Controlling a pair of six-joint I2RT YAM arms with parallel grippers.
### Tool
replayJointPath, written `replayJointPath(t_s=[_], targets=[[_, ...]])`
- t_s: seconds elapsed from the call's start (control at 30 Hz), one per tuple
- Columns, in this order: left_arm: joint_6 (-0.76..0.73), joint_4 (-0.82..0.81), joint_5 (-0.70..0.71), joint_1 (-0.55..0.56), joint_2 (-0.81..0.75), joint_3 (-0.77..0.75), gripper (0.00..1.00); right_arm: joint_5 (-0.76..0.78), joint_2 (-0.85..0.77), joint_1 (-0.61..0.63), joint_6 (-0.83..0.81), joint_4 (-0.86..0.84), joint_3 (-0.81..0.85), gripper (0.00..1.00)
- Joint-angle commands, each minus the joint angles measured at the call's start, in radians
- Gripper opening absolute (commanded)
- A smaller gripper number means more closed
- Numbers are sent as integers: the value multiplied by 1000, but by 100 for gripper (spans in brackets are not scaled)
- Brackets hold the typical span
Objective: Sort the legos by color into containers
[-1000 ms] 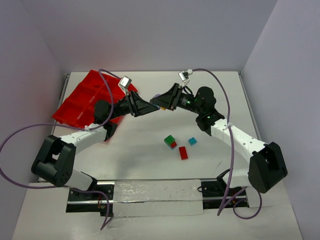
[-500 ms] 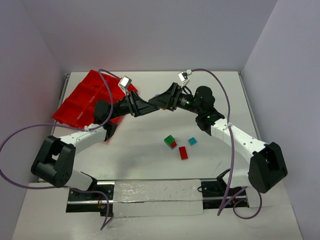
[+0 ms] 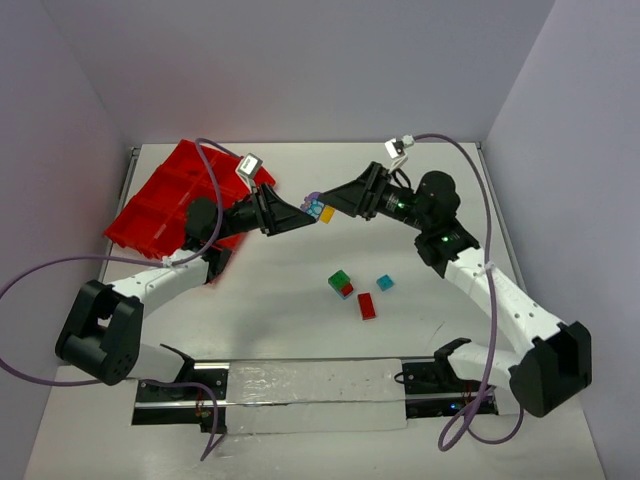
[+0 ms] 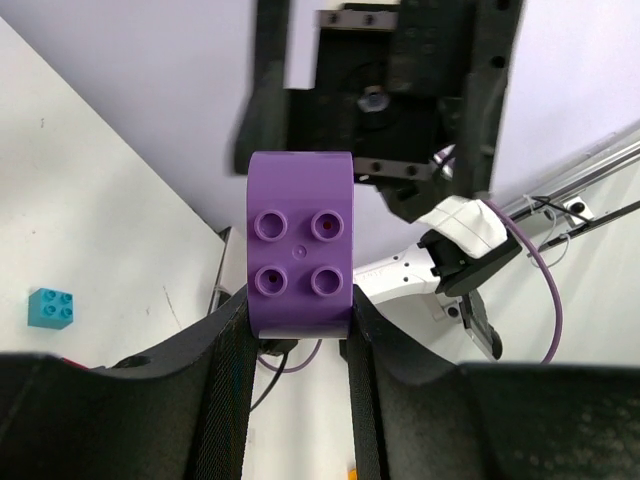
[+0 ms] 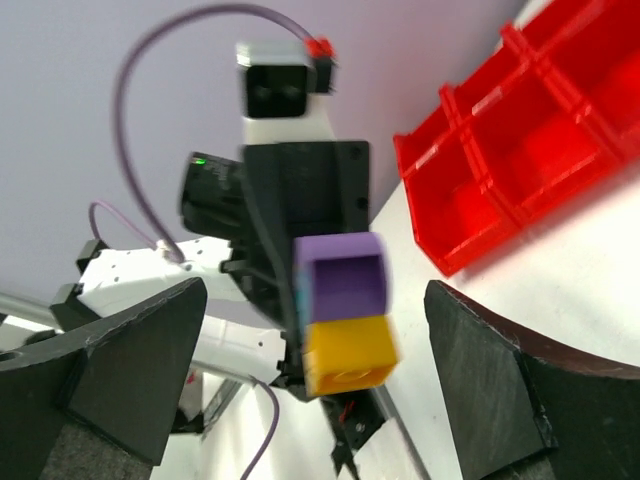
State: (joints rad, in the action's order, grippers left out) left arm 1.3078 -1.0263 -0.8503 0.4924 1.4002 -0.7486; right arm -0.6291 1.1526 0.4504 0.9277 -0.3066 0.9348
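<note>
Four-stud purple brick (image 4: 300, 240), pinched between the left gripper (image 4: 298, 308) fingers, a yellow brick (image 5: 345, 352) joined to it (both raised off the table (image 3: 280, 310)), right gripper (image 3: 338, 198) spread wide just beside, red tray (image 3: 160, 200) well left.

White table (image 3: 300, 330), red tray (image 3: 160, 205) far-left, seemingly stacked green-red pair (image 3: 341, 284), cyan brick (image 3: 384, 283), red brick (image 3: 367, 306)

Top view overhead, distant; wrist views close, face-to-face, sharing purple lego (image 4: 300, 240).
</note>
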Motion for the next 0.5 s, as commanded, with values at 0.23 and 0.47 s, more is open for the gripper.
replayJointPath(t_s=[0.23,0.47], targets=[[-25,-16,-42,-14,-18,-39,0,-69,-71,-16,-51,-40,-68,89],[-50,13,-53,-14,-33,-46,0,-144,0,-15,-44,-134,-97,88]])
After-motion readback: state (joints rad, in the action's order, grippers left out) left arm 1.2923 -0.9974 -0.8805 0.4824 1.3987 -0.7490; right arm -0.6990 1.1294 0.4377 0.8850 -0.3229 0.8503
